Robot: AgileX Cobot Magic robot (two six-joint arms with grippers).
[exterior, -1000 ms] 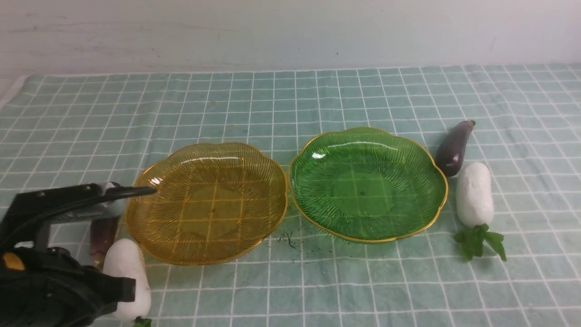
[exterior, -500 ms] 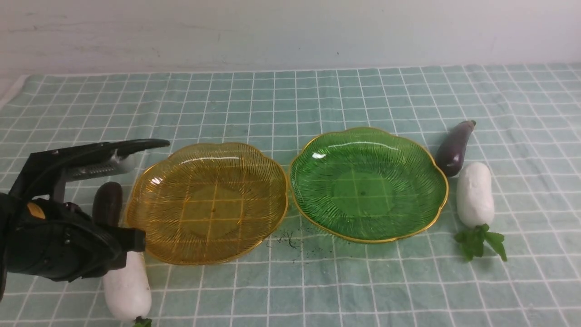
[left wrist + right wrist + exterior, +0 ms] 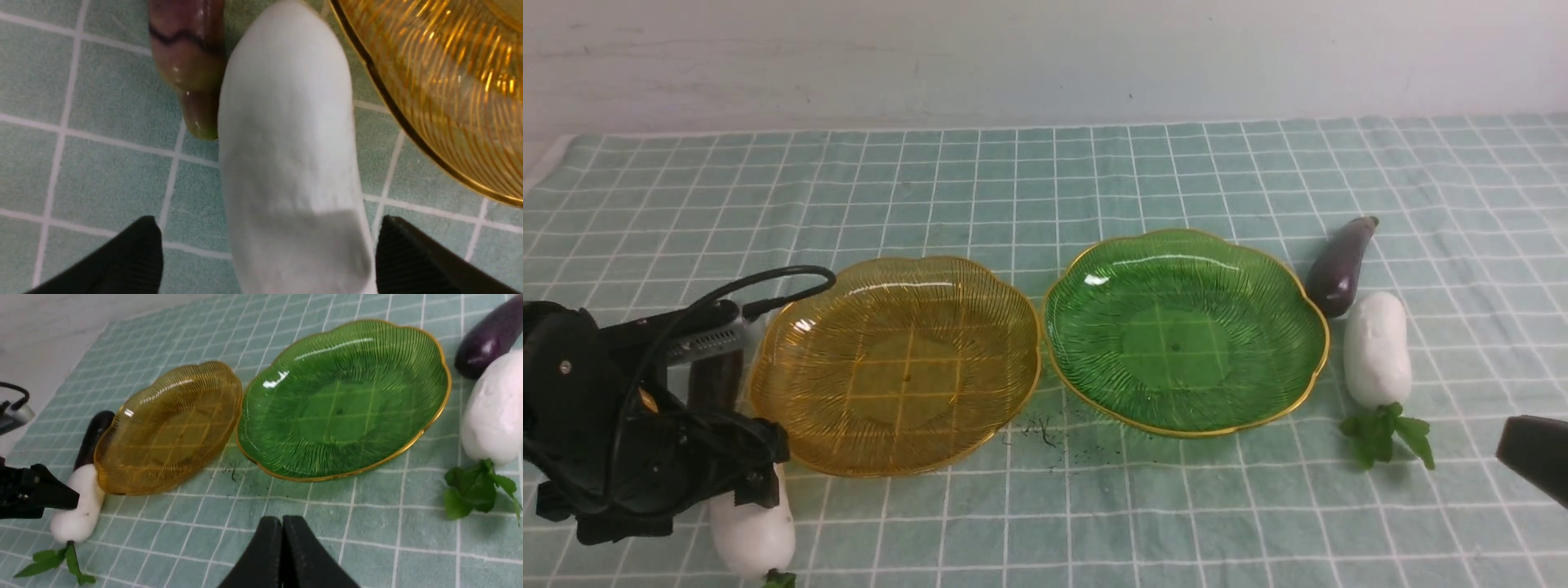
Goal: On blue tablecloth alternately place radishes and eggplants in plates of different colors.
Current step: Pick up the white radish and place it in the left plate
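Note:
On the blue tablecloth (image 3: 1045,171) an amber plate (image 3: 894,365) and a green plate (image 3: 1184,329) lie side by side, both empty. A white radish (image 3: 752,527) and a dark eggplant (image 3: 715,380) lie left of the amber plate. My left gripper (image 3: 265,241) is open, with one finger on each side of this radish (image 3: 286,163); the eggplant's tip (image 3: 188,61) lies beside it. A second eggplant (image 3: 1339,263) and radish (image 3: 1376,349) lie right of the green plate. My right gripper (image 3: 282,526) is shut and empty, above the cloth to the right of the second radish.
A pale wall stands behind the cloth. Small dark crumbs (image 3: 1041,429) lie on the cloth between the plates' front edges. The right radish's green leaves (image 3: 1384,433) spread toward the front. The left arm's cable (image 3: 768,286) loops over the amber plate's left rim.
My left arm has tilted down over the left radish and now hides more of the eggplant. My right gripper's tip has come into view at the right edge.

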